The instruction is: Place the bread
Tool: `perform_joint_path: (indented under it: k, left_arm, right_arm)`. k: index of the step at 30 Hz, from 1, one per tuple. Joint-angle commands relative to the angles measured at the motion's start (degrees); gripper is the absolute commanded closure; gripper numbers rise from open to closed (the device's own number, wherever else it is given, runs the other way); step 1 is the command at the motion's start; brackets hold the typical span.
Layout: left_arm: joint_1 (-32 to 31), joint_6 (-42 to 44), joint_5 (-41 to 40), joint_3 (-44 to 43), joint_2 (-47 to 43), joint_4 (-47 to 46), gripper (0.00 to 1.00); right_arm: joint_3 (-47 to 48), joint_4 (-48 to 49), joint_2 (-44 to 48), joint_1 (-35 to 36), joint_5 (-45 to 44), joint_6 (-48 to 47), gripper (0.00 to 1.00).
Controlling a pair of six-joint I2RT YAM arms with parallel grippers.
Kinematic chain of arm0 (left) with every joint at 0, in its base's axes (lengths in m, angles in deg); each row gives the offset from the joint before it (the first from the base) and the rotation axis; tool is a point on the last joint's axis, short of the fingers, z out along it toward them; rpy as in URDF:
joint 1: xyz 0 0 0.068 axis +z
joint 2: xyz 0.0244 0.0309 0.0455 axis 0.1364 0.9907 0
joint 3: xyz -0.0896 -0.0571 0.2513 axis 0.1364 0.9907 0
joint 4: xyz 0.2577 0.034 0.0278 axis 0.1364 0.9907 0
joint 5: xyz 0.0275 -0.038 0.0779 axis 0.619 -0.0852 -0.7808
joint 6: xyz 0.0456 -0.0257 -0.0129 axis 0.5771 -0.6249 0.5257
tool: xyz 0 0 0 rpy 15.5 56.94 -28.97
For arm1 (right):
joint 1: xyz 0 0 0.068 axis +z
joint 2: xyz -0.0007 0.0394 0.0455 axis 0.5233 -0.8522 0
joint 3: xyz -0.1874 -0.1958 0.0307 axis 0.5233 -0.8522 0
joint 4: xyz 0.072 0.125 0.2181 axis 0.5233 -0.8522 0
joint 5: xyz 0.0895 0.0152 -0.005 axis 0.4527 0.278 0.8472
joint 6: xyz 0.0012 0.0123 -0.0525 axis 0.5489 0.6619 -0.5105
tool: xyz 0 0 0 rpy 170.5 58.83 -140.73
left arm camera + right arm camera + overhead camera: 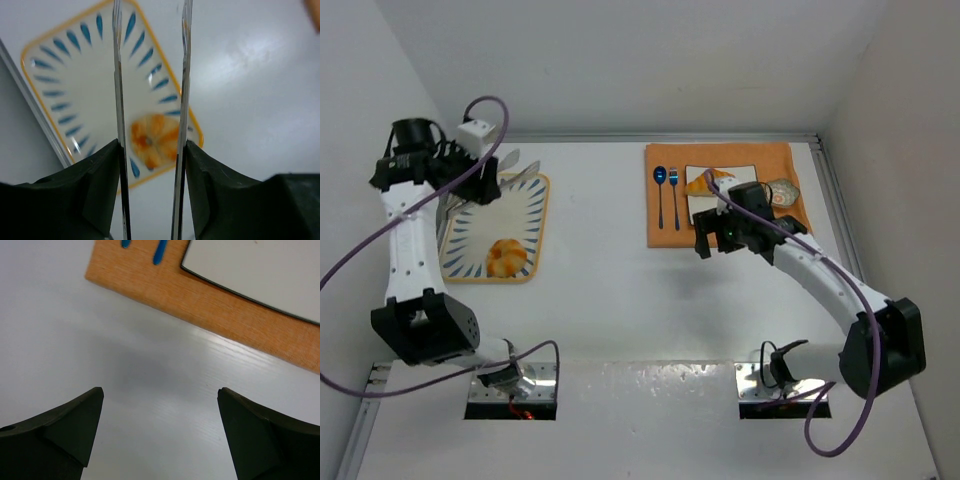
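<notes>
Top: bun (506, 257) on the patterned plate (525, 200); croissant (700, 184) well right of that plate.
Left wrist: left gripper (152, 144) clamps tongs (118, 100), blades empty, above the plate.
Right wrist: right gripper (160, 395) wide, empty.
Probably half done; bun likely left.

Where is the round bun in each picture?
Top external: the bun is on the left, at the near end of the blue-petal plate.
Left wrist: the bun is low in the middle, seen between the blades of the tongs.
Right wrist: not in it.
Shared landmark: the plate's yellow rim and blue petals show in the top and left wrist views.
</notes>
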Motion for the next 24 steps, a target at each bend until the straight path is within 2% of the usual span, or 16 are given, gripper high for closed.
perform_joint_path:
  k: [1, 5, 12, 15, 21, 24]
  left_arm:
    - [7.6, 9.8, 2.4, 7.3, -5.5, 10.9, 0.44]
    - [12.1, 17.6, 2.9, 14.5, -8.6, 14.4, 0.44]
    - [19.9, 22.6, 4.9, 20.5, -8.7, 16.1, 0.44]
    - [20.5, 25.2, 4.9, 24.3, -9.3, 16.1, 0.43]
    - [20.5, 23.9, 2.5, 30.3, -12.9, 11.2, 0.41]
    - [20.5, 19.7, 0.5, 31.0, -13.8, 7.1, 0.41]
  right_arm:
    - [5.2, -0.8, -2.5, 6.0, -1.6, -0.1, 0.04]
    - [3.9, -1.1, -2.8, 9.3, -3.4, 1.1, 0.04]
    - [0.4, -0.6, 0.5, 12.3, -4.4, 2.2, 0.04]
    - [-0.5, -2.0, 1.5, 13.5, -5.9, 1.4, 0.04]
    - [-2.6, -1.4, 3.9, 13.6, -7.2, 1.3, 0.04]
    - [-2.1, -1.2, 3.3, 13.5, -6.8, 1.2, 0.04]
